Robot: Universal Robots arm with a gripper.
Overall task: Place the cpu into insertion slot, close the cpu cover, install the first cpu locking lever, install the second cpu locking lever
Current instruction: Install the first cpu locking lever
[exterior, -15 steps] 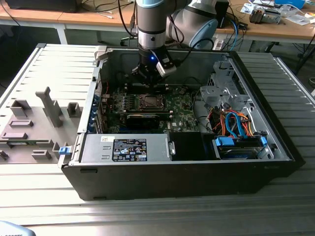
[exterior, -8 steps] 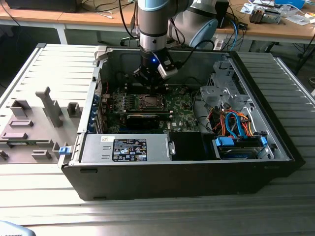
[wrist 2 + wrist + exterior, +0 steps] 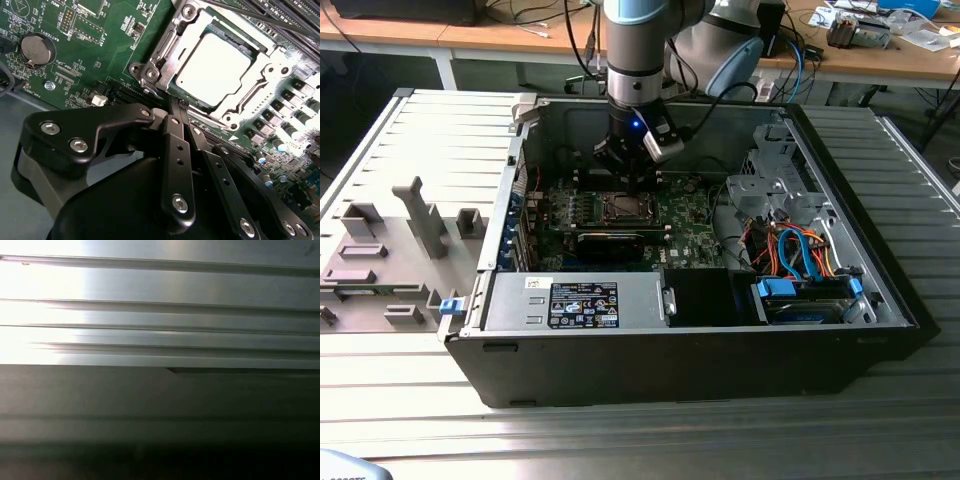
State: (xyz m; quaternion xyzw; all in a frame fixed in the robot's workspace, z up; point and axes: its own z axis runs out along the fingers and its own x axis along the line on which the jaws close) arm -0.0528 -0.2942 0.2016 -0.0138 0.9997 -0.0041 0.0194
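Tool [image 3: 176,107] seen close in second wrist view: black fingers [image 3: 175,145] pressed together, nothing between, tips just beside the lower edge of the cpu cover [image 3: 170,60]; contact w/ cover or a lever hard to judge, tips partly masking that spot. Cover down flat over the insertion slot [image 3: 227,117], cpu [image 3: 212,62] seated inside, pale metal top showing thru the window. Slot's far corner cut off by frame edge. Round coin battery [image 3: 36,49] on green motherboard [image 3: 80,75], well apart from tool.

In exterior view, tool [image 3: 628,172] low inside open pc case [image 3: 720,340], over the slot [image 3: 620,208]; cpu and cover too small there to separate, fingers lost in shadow. Same view gives what wrist cams miss: orange and blue cables [image 3: 795,255] toward the exterior view's right, grey fixture tray [image 3: 395,240] on ribbed counter [image 3: 620,430] at the exterior view's left.

First wrist view: blurred grey ribbed metal surface [image 3: 160,315], lower part dark, nothing identifiable.
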